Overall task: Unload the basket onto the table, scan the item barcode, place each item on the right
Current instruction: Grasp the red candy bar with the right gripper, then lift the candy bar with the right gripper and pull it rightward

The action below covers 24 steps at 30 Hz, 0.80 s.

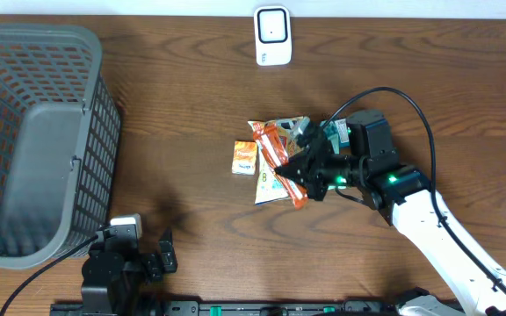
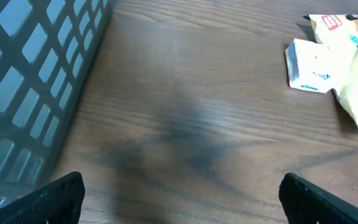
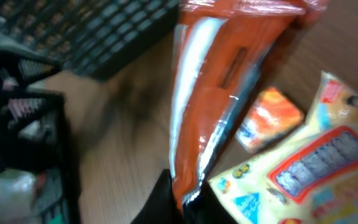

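My right gripper (image 1: 297, 178) is shut on the middle of a long orange packet (image 1: 278, 151), the item, which is lifted well above a small pile of snacks. In the right wrist view the orange packet (image 3: 222, 74) rises from between my dark fingers (image 3: 160, 202), with my right gripper (image 3: 188, 202) at the bottom edge. I cannot make out a barcode on it. My left gripper (image 2: 182, 199) stands wide open over bare wood near the table's front left (image 1: 161, 259), holding nothing.
A white scanner-like device (image 1: 271, 35) stands at the table's back edge. A large grey basket (image 1: 38, 132) fills the left side. Under the held packet lies a yellowish packet, and to its left a small orange-and-white box (image 1: 245, 158).
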Tool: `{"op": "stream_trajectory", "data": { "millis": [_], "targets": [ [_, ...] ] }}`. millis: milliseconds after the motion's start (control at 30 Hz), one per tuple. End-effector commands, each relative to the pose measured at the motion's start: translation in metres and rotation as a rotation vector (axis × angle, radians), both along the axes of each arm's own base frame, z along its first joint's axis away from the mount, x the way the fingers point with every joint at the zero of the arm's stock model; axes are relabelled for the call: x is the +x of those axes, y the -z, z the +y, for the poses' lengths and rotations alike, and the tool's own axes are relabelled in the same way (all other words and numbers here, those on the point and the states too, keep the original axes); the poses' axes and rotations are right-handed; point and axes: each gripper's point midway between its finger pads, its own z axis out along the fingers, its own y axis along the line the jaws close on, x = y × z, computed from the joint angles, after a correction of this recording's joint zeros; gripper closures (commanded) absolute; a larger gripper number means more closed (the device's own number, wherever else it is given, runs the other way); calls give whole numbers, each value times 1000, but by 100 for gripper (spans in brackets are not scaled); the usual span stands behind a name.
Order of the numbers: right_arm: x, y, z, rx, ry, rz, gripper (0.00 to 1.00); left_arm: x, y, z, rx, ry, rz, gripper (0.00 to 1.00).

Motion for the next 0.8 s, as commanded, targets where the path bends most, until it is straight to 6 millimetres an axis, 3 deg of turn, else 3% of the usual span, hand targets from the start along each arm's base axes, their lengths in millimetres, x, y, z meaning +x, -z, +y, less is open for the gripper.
{"op": "stream_trajectory", "data": {
  "millis": [0,67,133,233,367,533,600,767],
  "targets": [
    [30,16,-27,-74,351,167,99,0,3,2,-1,-16,10,0],
    [39,41,-52,-121,618,331,99,0,3,2,-1,-16,11,0],
    [36,63,-62,-120,769,486,99,0,3,2,-1,-16,10,0],
    [26,92,-56,-98,849,673,99,0,3,2,-1,-16,11,0],
    [27,115,-37,-112,823,701,97,0,3,2,-1,-16,10,0],
    [37,133,-20,-116,803,656,78,0,3,2,-1,-16,10,0],
    [41,135,-21,-115,817,638,63,0,3,2,-1,-16,10,0],
    [52,138,-37,-138,896,591,48,0,3,2,-1,-16,11,0]
  ]
}}
